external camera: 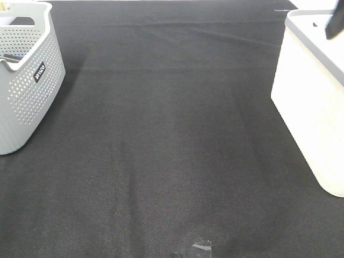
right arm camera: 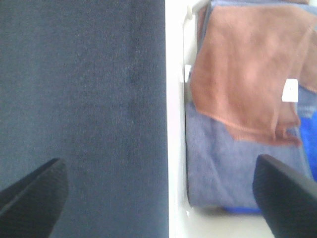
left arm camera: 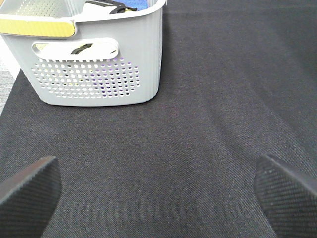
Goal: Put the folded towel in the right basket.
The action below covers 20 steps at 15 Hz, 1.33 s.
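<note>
The folded towel [right arm camera: 242, 74], rust-brown with a small white tag [right arm camera: 290, 90], lies inside the right basket on top of other cloths; it shows only in the right wrist view. The right basket [external camera: 312, 107] is the white bin with a grey rim at the right edge; its white wall [right arm camera: 174, 124] also shows in the right wrist view. My right gripper [right arm camera: 161, 193] is open and empty above the bin's rim, with the towel apart from both fingers. A dark part of it [external camera: 336, 21] shows over the bin. My left gripper [left arm camera: 158, 193] is open and empty above the mat.
A grey perforated basket [external camera: 27, 80] with a handle cut-out and black label stands at the left, with items inside [left arm camera: 114, 7]. Lavender and blue cloths [right arm camera: 223, 173] lie under the towel. A black mat [external camera: 172, 134] covers the table. A scrap of tape [external camera: 201, 247] lies at the front.
</note>
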### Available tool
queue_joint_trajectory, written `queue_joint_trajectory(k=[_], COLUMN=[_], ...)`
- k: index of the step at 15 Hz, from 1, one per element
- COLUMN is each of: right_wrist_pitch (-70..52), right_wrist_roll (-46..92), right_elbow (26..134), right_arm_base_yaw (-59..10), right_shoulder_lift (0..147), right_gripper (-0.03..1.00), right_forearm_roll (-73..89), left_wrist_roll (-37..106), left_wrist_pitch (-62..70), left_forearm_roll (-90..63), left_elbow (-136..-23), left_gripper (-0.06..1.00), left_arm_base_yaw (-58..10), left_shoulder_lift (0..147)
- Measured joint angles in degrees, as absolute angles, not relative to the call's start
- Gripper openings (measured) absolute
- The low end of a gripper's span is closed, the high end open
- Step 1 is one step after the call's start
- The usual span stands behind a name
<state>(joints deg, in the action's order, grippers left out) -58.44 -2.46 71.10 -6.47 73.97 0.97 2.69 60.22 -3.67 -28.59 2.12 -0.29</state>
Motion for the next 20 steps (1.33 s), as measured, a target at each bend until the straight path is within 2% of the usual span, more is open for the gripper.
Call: queue_joint_trajectory(k=[3,9,15,18,20], right_wrist_pitch=[-53.51,-52.77,-62.62,-63.83,-64.11], right_wrist_roll=[-2.58,-2.58,0.0,2.86,3.55], right_elbow=[58.73,36.61,33.06,31.86,27.39], right_arm_base_yaw=[-6.47,-6.53,-6.53,-6.53,-6.53], right_shoulder_lift=[60.16,30.88,10.66,3.27,-0.23], right_gripper=[0.97,0.97,0.97,0.97,0.96], right_forearm_roll=[1.15,1.26,1.32,1.2,1.2], left_wrist_roll=[2.69,2.69,2.69,2.69,2.69], left_wrist_pitch=[60.22,60.22,60.22,60.22,60.22], left_forearm_roll=[-3.67,-3.67,-3.67,-3.67,-3.67], left_elbow=[-28.59,-28.59,-28.59,-28.59,-28.59], left_gripper=[0.99,0.99,0.99,0.99,0.99], left_arm_base_yaw=[2.12,2.12,2.12,2.12,2.12], left_shoulder_lift=[-0.29,-0.29,-0.29,-0.29,-0.29])
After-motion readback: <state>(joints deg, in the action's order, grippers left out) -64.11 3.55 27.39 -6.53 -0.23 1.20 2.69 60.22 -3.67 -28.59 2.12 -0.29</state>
